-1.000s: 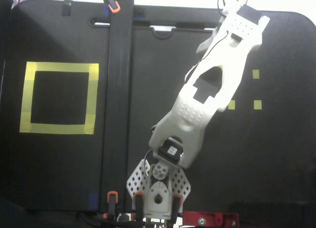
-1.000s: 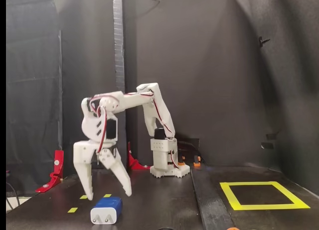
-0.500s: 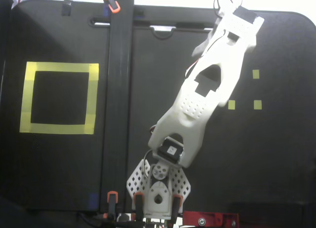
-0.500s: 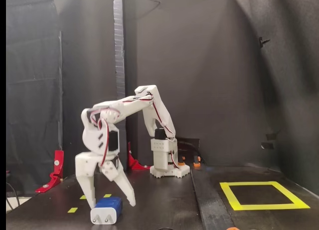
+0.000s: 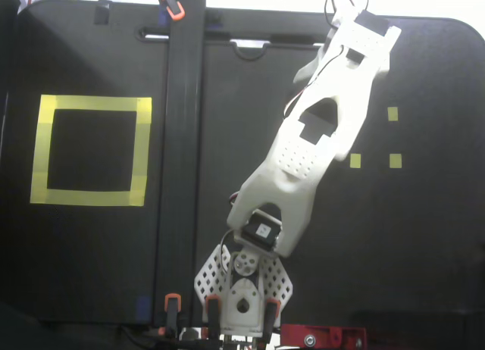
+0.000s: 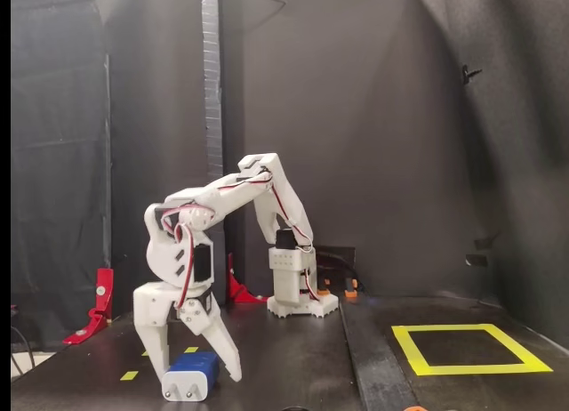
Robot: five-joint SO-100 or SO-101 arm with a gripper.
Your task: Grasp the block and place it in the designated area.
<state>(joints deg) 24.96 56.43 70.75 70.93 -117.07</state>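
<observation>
- The block [image 6: 190,376] lies on the worktop [image 6: 293,366], prongs toward us, not yet lifted.
- The pincer [image 6: 197,373] is spread, fingers either side of it; whether they touch, I can't tell.
- The yellow square [image 6: 468,348] sits well apart, empty: grasp, carry and drop all remain.

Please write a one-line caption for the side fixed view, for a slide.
White arm lowers its open gripper around the blue block on the black table, far from the yellow taped square.
</observation>
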